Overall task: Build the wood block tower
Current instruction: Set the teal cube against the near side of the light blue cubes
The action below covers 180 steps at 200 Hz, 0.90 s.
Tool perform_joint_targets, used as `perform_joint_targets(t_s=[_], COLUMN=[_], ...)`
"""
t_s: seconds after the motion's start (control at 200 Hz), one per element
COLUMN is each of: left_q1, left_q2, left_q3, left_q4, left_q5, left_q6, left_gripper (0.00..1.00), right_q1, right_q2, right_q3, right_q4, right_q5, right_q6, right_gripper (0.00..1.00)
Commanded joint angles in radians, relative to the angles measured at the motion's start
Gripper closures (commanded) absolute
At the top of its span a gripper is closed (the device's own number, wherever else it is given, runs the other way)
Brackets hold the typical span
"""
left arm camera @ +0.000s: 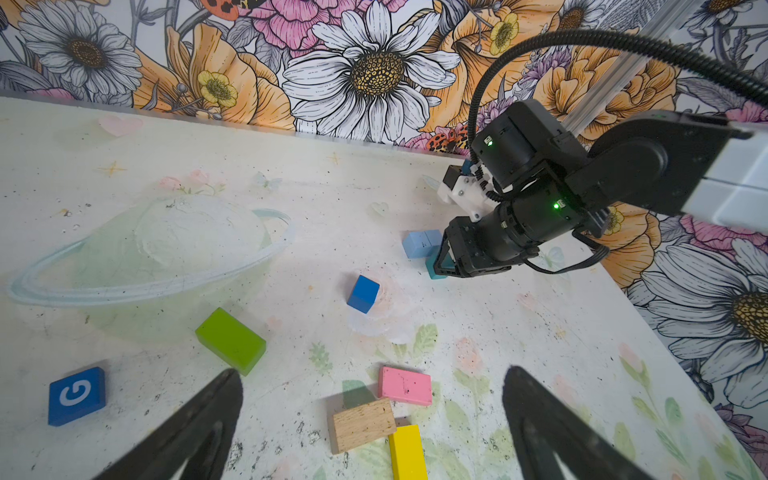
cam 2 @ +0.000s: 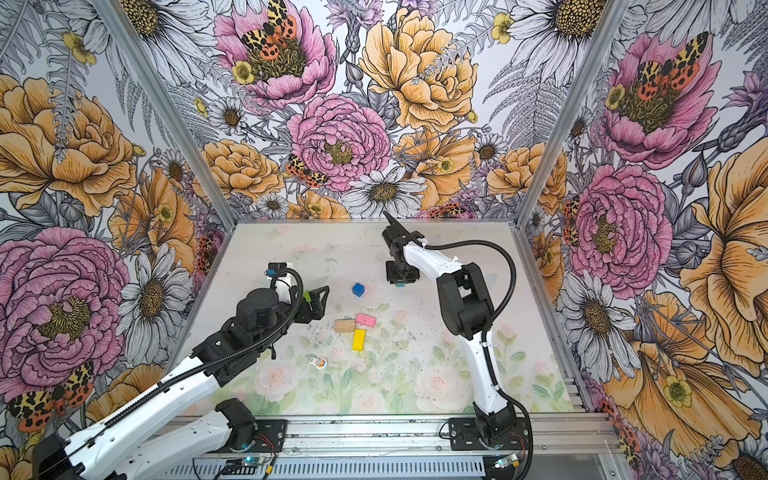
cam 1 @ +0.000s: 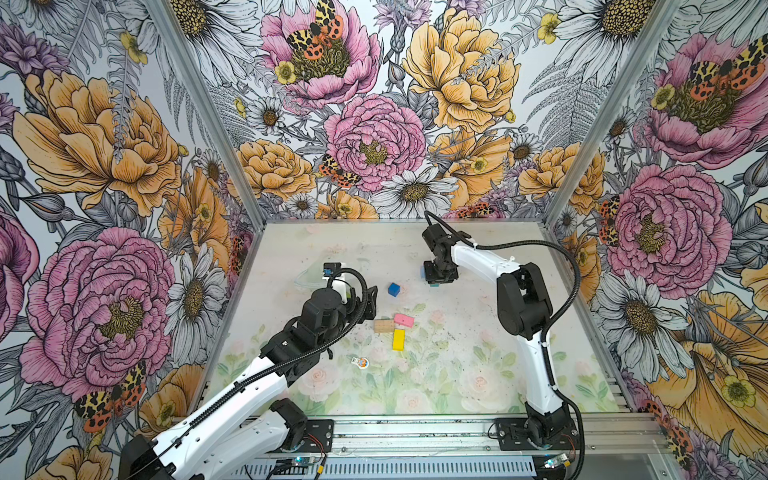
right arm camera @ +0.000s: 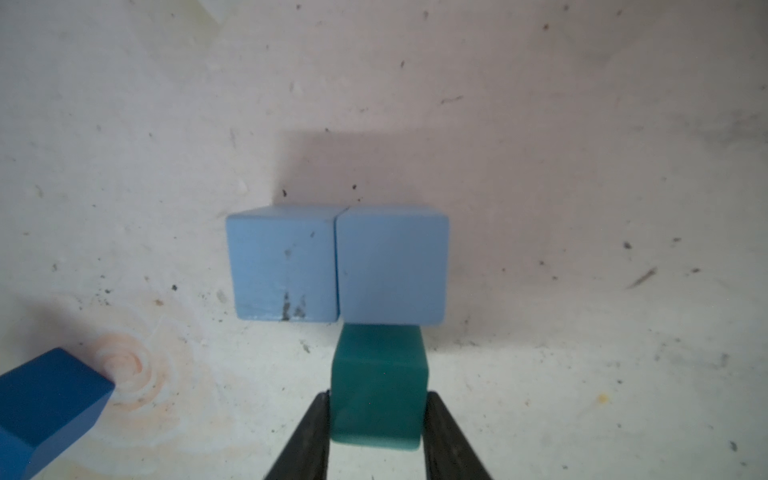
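Nearest, the left gripper (left arm camera: 370, 424) hangs with jaws wide and empty above the yellow, wood and pink bricks (left arm camera: 405, 385). A blue tile (left arm camera: 76, 395) reads "G". Farther back, the right gripper (right arm camera: 376, 432) clamps the teal cube (right arm camera: 378, 382) against two light blue cubes (right arm camera: 338, 266) on the desk (right arm camera: 582, 166); a shove could scatter them.

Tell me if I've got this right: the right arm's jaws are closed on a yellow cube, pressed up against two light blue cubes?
Not quite: the cube is teal, not yellow. The right wrist view shows the right gripper with its jaws closed on the teal cube, which sits against the light blue cubes. The only yellow piece is an oblong yellow brick lying free.
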State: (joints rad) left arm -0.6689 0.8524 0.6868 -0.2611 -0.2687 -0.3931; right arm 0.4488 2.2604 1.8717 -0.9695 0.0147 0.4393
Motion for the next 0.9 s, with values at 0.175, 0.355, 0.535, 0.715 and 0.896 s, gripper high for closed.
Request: perform_joint_targets(t_s=[0.175, 0.355, 0.535, 0.715, 0.896], left_q1=[0.011, 0.011, 0.01, 0.011, 0.013], left_q2=[-0.021, -0.021, -0.018, -0.015, -0.01], left_q3=[-0.014, -0.015, -0.012, -0.009, -0.005], left_q4=[-0.01, -0.013, -0.013, -0.016, -0.017], left_q5=[-0.014, -0.016, -0.02, -0.021, -0.021], left_q6=[0.001, -0.001, 0.002, 0.002, 0.003], left_gripper=[0.01, 0.01, 0.01, 0.01, 0.01], right_q1=[0.003, 0.002, 0.001, -0.003, -0.008], right_q2=[0.016, 0.029, 0.046, 0.061, 0.067], right_q3=[-0.008, 0.006, 0.023, 0.038, 0.041], right_q4=[-0.006, -0.006, -0.008, -0.008, -0.008], right_q5=[0.047, 0.046, 0.044, 0.041, 0.037], right_q6=[0.001, -0.004, -0.006, -0.01, -0.012], right_gripper=[0.68, 0.69, 0.69, 0.69, 0.69])
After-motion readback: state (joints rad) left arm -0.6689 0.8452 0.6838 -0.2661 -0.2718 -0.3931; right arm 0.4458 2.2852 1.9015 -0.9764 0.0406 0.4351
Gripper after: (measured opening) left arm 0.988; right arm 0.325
